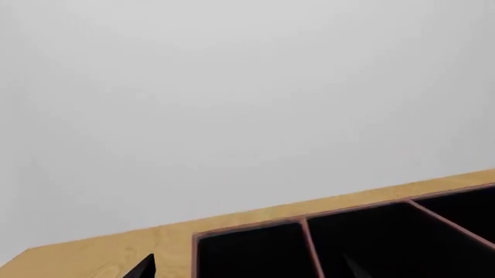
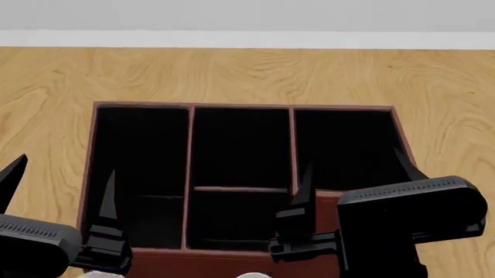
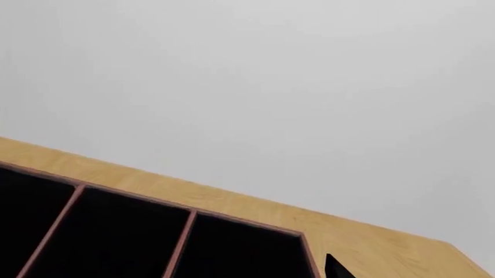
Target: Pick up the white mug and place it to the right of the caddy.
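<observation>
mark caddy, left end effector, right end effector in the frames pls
caddy [image 2: 241, 108], head view, far rim of the middle compartment.
left end effector [image 2: 58, 194], head view, midway between its two fingertips.
right end effector [image 2: 354, 164], head view, midway between its two fingertips.

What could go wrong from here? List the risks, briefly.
1. The white mug is not clearly in any view. Only pale slivers show at the head view's bottom edge, so a reach for it would start nearly blind.
2. The left gripper and right gripper, both open, hang over the caddy. Lowering or swinging either arm could strike its walls or dividers.
3. Both wrist cameras see only wall, table and caddy, so they give no help in aiming.
</observation>
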Motion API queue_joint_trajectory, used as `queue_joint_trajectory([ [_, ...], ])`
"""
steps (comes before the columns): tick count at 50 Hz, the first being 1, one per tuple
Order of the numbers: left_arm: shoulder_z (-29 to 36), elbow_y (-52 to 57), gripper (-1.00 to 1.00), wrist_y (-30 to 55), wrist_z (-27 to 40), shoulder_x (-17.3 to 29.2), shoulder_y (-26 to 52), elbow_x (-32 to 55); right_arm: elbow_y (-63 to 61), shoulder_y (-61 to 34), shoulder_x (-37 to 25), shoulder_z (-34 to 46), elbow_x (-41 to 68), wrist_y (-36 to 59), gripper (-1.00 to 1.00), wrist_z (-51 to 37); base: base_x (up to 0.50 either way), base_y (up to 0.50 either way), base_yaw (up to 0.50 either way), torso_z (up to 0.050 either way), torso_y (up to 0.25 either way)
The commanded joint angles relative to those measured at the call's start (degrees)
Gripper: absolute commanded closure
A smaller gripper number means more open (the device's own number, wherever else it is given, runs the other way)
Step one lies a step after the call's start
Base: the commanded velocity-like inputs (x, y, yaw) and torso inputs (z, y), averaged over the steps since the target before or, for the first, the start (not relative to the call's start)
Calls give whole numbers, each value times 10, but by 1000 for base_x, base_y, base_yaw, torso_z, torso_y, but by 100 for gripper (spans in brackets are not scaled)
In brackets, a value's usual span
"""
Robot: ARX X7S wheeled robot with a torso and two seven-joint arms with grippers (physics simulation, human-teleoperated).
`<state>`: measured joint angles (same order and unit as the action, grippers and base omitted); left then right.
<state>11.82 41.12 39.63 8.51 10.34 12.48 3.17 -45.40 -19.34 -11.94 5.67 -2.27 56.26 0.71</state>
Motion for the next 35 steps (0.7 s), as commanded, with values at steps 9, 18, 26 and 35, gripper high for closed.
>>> queue_joint_trajectory([
  [9, 1, 7, -100, 2, 6, 6, -1, 8, -7, 1, -3, -1, 6, 5, -100, -4, 238, 0, 0, 0, 1],
  [18, 2, 14, -100, 6, 12, 8, -2, 9, -16, 5, -5, -5, 10, 4, -100, -4, 33, 0, 0, 0, 0],
  [26, -7, 31, -100, 19, 16, 8, 2, 19, -26, 2, -7, -1, 10, 21, -100, -6, 0, 0, 0, 0, 0],
  [35, -8, 68, -100, 86, 23, 15, 38, 18, -62, -16, -18, 9, 35, 81, -100, 27, 0, 0, 0, 0, 0],
])
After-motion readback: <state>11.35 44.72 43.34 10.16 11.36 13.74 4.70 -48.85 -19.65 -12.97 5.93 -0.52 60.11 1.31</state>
